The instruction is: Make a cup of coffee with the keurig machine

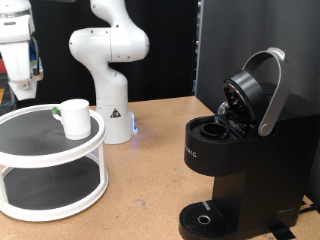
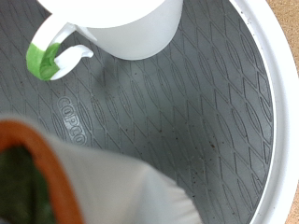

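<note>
While the gripper hangs at the exterior view's 10 o'clock, above the rack, its grip state cannot be told | cup upright on rack's top tier, green tape on its handle | keurig at 4 o'clock on counter, lid raised, pod chamber open.

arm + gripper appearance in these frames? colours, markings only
The arm is glossy white with rounded, bulbous joints; its base carries a small dark triangular label and a blue light low beside it. The gripper at the exterior view's top left is white with dark and blue parts. Its fingers aren't clearly visible.
</note>
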